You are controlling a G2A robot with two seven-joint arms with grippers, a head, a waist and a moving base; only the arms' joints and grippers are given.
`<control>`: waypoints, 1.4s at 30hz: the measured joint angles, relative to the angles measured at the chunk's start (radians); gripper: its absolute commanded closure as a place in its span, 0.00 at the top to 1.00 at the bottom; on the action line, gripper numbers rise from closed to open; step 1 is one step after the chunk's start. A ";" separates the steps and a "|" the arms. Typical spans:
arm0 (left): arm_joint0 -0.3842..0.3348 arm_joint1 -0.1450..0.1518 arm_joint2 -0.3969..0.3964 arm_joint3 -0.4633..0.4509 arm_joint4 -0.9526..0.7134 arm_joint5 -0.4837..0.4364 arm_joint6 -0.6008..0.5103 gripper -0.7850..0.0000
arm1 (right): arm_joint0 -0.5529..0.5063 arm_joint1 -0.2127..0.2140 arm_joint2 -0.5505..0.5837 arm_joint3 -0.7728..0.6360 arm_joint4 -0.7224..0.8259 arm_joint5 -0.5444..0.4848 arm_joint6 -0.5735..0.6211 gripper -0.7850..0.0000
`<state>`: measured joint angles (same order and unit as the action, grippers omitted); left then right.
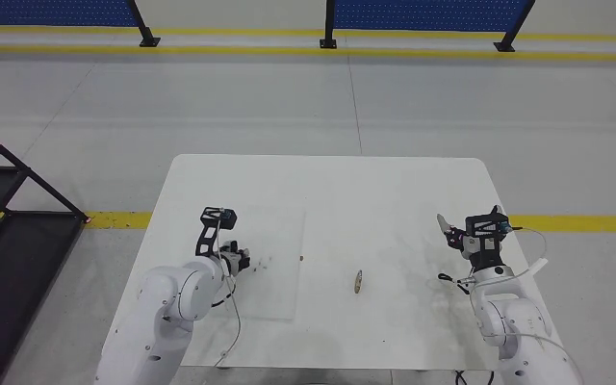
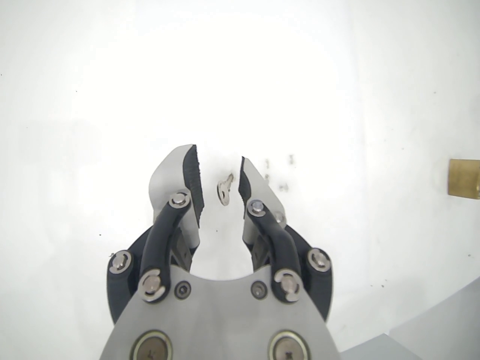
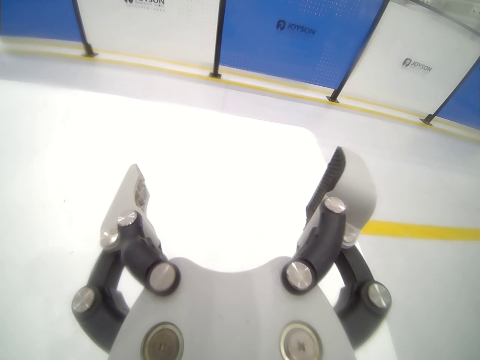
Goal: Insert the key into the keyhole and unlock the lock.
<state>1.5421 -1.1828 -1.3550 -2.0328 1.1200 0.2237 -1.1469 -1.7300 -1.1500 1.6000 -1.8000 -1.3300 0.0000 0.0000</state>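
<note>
A small silver key [image 2: 225, 191] lies flat on the white table [image 1: 385, 192]. My left gripper [image 2: 218, 155] stands open low over it, one finger on either side and neither pad touching it. In the top view this gripper [image 1: 245, 258] sits at the table's left. The brass lock [image 1: 358, 281] lies near the middle front of the table, apart from both arms; its corner [image 2: 465, 183] shows in the left wrist view. My right gripper [image 3: 236, 159] is open and holds nothing. It hovers by the table's right edge [image 1: 450, 231].
A thin pale mat [image 1: 274, 289] covers the table in front of the left arm. A tiny dark speck [image 1: 301, 258] lies between the left gripper and the lock. Blue and white barrier panels [image 3: 296, 27] stand on the floor beyond the table.
</note>
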 measured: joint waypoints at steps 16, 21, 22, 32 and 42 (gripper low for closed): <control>0.005 0.002 -0.004 -0.022 -0.003 -0.011 -0.008 0.00 | 0.000 0.000 0.000 0.000 0.000 0.000 0.000 1.00; 0.010 0.003 -0.008 -0.060 -0.007 -0.015 -0.007 0.00 | 0.000 0.000 0.000 0.000 0.000 0.000 0.000 1.00; 0.011 0.003 -0.009 -0.068 -0.008 -0.016 -0.006 0.00 | 0.000 0.000 0.000 0.000 0.000 0.000 0.000 1.00; 0.017 0.000 -0.045 -0.108 -0.126 -0.009 0.055 0.00 | 0.000 0.000 0.000 0.000 0.000 0.000 0.000 1.00; 0.025 -0.004 -0.167 -0.055 -0.487 -0.051 0.135 0.00 | 0.000 0.000 0.000 0.000 0.000 0.000 0.000 1.00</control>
<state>1.5668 -1.1869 -1.5219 -2.0874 0.6333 0.1726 -1.0117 -1.7300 -1.1500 1.6000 -1.8000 -1.3300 0.0000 0.0000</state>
